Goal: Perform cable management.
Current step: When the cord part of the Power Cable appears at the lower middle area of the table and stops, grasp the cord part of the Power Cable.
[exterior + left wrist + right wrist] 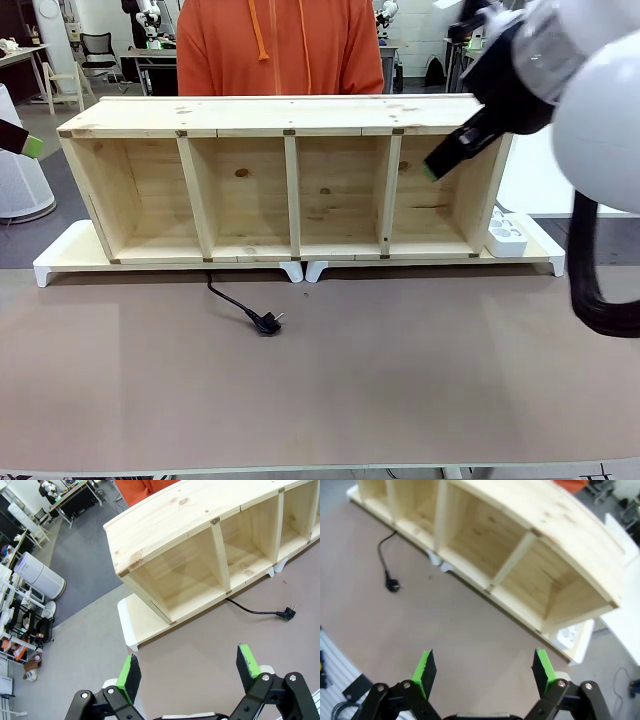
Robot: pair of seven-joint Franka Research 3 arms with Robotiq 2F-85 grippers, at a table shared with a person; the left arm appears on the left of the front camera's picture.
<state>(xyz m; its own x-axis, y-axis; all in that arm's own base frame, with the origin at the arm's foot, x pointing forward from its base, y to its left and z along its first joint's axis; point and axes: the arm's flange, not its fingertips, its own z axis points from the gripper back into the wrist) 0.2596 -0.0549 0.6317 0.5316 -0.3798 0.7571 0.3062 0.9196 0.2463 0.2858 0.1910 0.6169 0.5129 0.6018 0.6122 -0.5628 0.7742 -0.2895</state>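
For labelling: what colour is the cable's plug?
Black plug, metal pins; best in the left wrist view.

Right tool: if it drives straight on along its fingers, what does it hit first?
Likely the bare table top, just short of the shelf. Nothing lies between the open right tool and it; the cable plug is off to one side. Depth is unclear: the shelf's base could come first.
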